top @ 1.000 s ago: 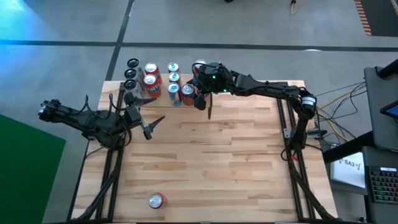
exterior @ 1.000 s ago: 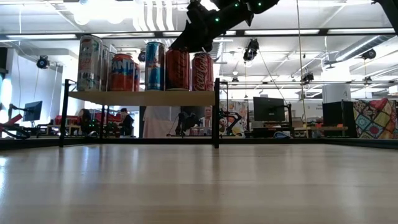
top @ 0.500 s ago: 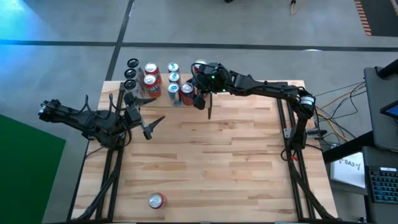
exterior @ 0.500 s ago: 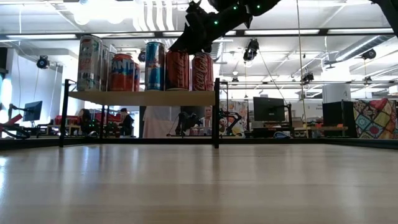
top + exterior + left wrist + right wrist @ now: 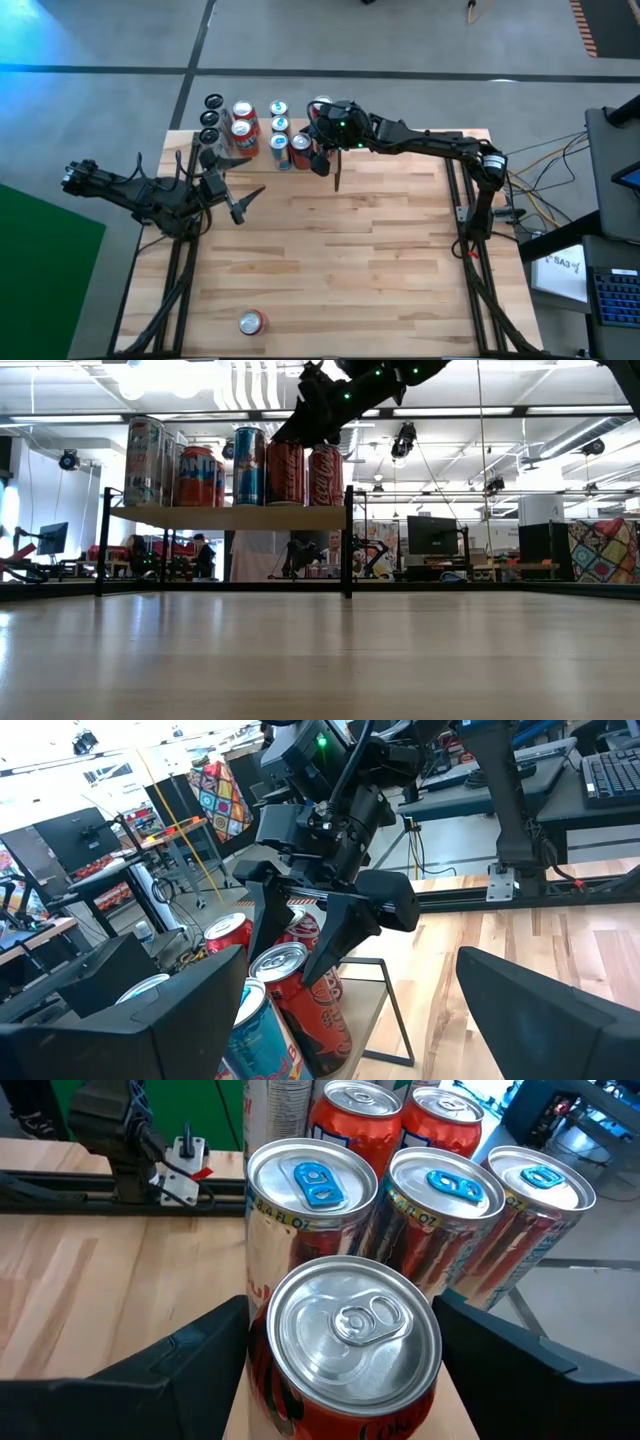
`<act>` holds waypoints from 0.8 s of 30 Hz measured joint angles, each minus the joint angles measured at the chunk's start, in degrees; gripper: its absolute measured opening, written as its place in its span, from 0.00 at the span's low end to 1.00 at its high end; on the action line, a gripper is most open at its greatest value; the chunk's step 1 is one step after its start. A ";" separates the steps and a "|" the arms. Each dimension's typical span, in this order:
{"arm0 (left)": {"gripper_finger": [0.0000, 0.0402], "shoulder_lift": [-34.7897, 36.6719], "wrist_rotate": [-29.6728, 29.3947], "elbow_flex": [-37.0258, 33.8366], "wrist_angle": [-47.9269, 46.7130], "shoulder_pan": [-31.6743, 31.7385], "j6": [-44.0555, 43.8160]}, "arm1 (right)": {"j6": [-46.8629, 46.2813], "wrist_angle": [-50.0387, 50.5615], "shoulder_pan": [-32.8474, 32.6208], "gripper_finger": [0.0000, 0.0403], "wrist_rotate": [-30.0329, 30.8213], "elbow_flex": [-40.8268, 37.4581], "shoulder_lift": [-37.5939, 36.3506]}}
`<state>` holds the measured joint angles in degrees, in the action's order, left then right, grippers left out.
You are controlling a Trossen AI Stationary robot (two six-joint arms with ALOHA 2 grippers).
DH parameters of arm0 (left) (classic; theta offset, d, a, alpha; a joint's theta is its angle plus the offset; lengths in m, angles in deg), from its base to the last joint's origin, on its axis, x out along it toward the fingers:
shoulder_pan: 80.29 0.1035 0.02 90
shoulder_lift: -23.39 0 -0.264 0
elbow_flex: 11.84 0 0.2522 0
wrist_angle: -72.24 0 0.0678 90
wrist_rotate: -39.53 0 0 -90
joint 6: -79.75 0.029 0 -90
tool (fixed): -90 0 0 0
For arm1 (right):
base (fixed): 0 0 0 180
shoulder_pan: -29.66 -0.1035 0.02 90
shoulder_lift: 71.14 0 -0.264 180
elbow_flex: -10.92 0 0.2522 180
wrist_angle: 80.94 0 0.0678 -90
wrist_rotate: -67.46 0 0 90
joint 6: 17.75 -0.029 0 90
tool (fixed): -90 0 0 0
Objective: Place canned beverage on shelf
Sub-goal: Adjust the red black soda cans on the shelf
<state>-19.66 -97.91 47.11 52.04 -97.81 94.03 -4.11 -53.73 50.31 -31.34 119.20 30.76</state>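
Right gripper hovers spread wide around the red can on the shelf, left gripper open just beside the shelf.

One shelf carries roughly a dozen upright cans; the exact number cannot be told. One lone can lies on the surface. Two end effectors: the left end effector and the right end effector.

The right gripper now stands a touch wider open above the red can on the shelf than a second ago, its jaws spread clear of the can's sides; nothing else differs.
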 joint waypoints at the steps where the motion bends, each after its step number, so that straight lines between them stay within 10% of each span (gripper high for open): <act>1: 0.86 0.00 0.00 0.00 0.00 0.00 0.00 | -0.07 0.06 0.00 0.74 0.00 0.00 0.00; 24: 0.86 0.01 0.00 0.00 0.28 -0.01 0.24 | -0.91 0.69 0.00 0.63 -0.72 0.04 0.00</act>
<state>-19.64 -97.91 47.11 52.32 -97.81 94.27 -5.02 -53.04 50.31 -32.05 119.24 30.76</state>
